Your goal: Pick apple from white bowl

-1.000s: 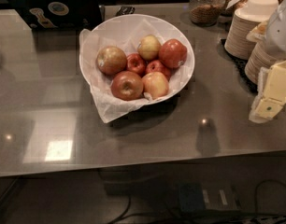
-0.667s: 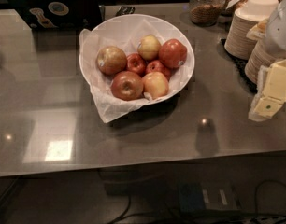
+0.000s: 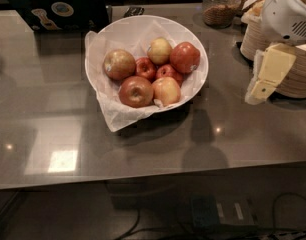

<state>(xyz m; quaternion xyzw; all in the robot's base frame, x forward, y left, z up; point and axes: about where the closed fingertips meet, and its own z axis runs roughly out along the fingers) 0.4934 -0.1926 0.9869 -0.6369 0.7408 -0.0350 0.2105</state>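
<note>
The white bowl (image 3: 127,30), lined with crinkled white paper, stands on the grey counter at centre. It holds several apples. The large deep red apple (image 3: 184,55), with a small pale spot, lies at the bowl's back right. A yellowish-green apple (image 3: 159,50) lies to its left and two smaller red apples (image 3: 145,68) lie in front of that one. My gripper (image 3: 267,76), pale yellow under the white arm housing (image 3: 288,11), hangs to the right of the bowl, apart from it and holding nothing.
Stacks of tan paper bowls (image 3: 295,79) stand behind the gripper at the right. A glass jar (image 3: 220,6) is at the back. A dark laptop with stickers (image 3: 53,6) is at the back left. The counter's front edge (image 3: 143,176) runs across, with cables below.
My gripper and arm have moved left and up, closer to the bowl's right side. The bowl and apples have not moved.
</note>
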